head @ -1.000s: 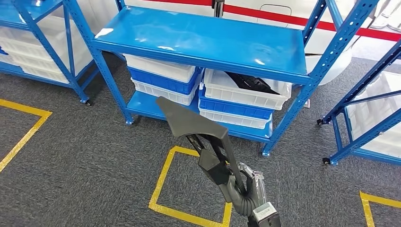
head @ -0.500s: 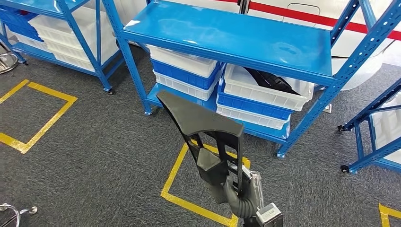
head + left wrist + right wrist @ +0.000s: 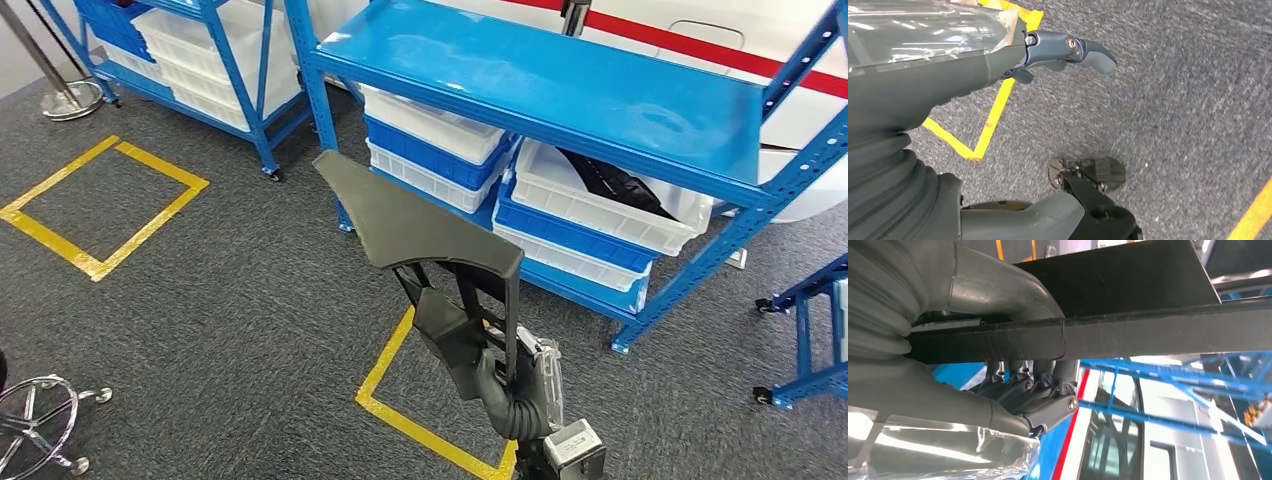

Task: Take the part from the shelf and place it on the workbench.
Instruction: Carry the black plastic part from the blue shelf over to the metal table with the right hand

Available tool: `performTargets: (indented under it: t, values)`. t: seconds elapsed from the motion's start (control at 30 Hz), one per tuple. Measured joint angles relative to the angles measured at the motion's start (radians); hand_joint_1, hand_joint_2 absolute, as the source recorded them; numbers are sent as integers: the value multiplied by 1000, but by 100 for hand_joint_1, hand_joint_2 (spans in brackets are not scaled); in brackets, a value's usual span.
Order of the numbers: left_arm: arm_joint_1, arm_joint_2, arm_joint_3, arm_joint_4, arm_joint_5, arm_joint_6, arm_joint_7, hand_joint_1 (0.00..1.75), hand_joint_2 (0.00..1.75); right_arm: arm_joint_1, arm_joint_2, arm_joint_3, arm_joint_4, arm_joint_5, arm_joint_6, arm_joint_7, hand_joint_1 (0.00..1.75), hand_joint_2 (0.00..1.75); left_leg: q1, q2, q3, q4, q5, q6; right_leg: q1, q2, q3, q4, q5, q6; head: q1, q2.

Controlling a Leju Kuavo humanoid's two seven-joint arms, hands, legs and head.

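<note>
flat matte-black angular part in right hand

High head view; close, perhaps inverted wrists.

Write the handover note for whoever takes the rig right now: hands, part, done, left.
Right hand: grips the black part by its frame, held upright in front of the body.
Left hand: holds nothing, hanging over the grey carpet.
Part: off the blue shelf, above the yellow floor square. White bins sit on the lower shelf.
Done: part taken.
Left: carry it to the workbench and set it down.
</note>
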Motion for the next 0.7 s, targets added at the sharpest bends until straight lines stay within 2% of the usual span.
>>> performTargets:
  t: [0.03,0.07,0.1,0.17,0.23,0.27,0.3,0.33,0.37,0.4,0.43,0.47,0.53,0.57,0.63,0.67,0.7]
  values:
    - [0,0,0,0,-2,0,3,0,175,1,1,0,-2,2,0,0,175,175,1,-9,-2,-4,4,8,2,-7,-2,1,-2,4,1,0]
    - [1,0,0,0,-4,0,6,0,175,2,1,0,-4,3,-1,0,175,175,1,-19,-2,-9,9,15,0,-1,-7,10,-9,8,2,0]
    - [1,0,0,0,-5,0,9,0,175,2,1,0,-8,3,-2,0,175,175,3,-28,-3,-14,14,23,-2,16,-18,35,-24,9,3,0]
    - [0,0,-1,0,-6,0,13,0,175,3,0,0,-13,4,-4,0,175,175,5,-46,-5,-18,21,33,-8,64,-68,143,-79,4,7,0]
    - [0,0,-1,0,-8,-1,14,0,175,6,-2,-2,-15,4,-8,0,175,175,5,-68,-10,-17,24,36,-12,82,-127,267,-124,1,10,0]
    - [0,0,-1,0,-8,-4,14,0,175,7,-3,-4,-17,3,-11,1,175,175,5,-81,-12,-17,26,36,-14,84,-138,290,-126,7,10,0]
    - [1,0,-1,0,-9,-10,13,0,175,6,-5,-7,-21,2,-13,2,175,175,5,-94,-12,-17,27,34,-17,86,-128,272,-111,16,10,0]
    - [1,2,-1,0,-8,-21,11,0,175,4,-6,-11,-26,1,-15,4,175,175,5,-107,-12,-15,28,32,-23,91,-102,217,-84,28,10,0]
    - [1,5,-1,0,-8,-36,7,0,175,-1,-7,-16,-32,0,-17,8,175,175,6,-119,-13,-13,29,28,-30,106,-67,145,-56,38,10,0]
    - [1,12,-1,0,-6,-53,3,0,175,-7,-7,-21,-38,-1,-18,12,175,175,4,-130,-16,-8,28,23,-34,121,-40,83,-33,44,10,0]
    - [0,22,-1,0,-4,-71,0,0,175,-14,-8,-25,-44,-2,-18,15,175,175,4,-139,-20,-3,29,17,-36,132,-22,43,-20,44,10,0]
    - [1,33,-1,-1,-2,-86,-2,0,175,-20,-9,-29,-50,-2,-18,18,175,175,4,-146,-25,0,30,11,-35,138,-16,27,-16,41,9,0]
    - [3,53,-1,-1,1,-103,-5,0,175,-30,-11,-32,-58,0,-18,21,175,175,8,-158,-34,2,34,0,-31,124,-16,28,-10,28,8,0]
    - [5,60,-1,-1,1,-106,-6,0,175,-34,-11,-33,-62,1,-18,22,175,175,10,-150,-38,8,31,-4,-31,117,-17,28,-7,21,8,0]
    - [6,70,-1,-1,1,-107,-12,0,175,-40,-11,-35,-72,4,-18,23,175,175,11,-110,-65,68,-9,-11,-31,100,-18,26,-3,9,3,0]
    - [5,72,-1,-1,1,-107,-15,0,175,-41,-12,-36,-76,7,-18,24,175,175,10,-85,-91,128,-43,-14,-27,90,-18,26,-3,5,1,0]
    - [4,75,-1,-1,1,-107,-17,0,175,-41,-13,-37,-78,8,-18,24,175,175,10,-71,-120,195,-77,-16,-23,79,-19,26,-4,1,0,0]
